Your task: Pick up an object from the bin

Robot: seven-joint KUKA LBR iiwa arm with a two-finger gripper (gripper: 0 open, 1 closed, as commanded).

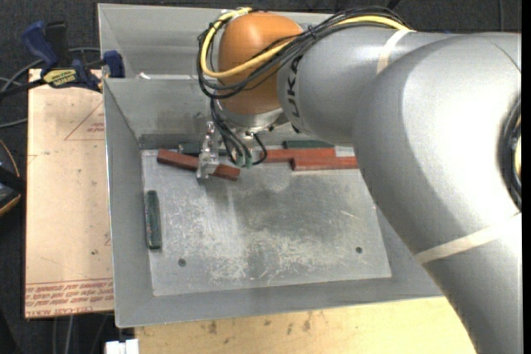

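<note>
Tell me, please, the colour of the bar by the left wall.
The bar is dark green; camera view.

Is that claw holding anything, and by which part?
Cannot be told. The gripper is down near the right end of a red-brown stick lying at the back of the bin, but no clear grip shows.

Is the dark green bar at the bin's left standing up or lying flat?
Lying flat: the green bar rests full length on the bin floor, beside the left wall.
</note>
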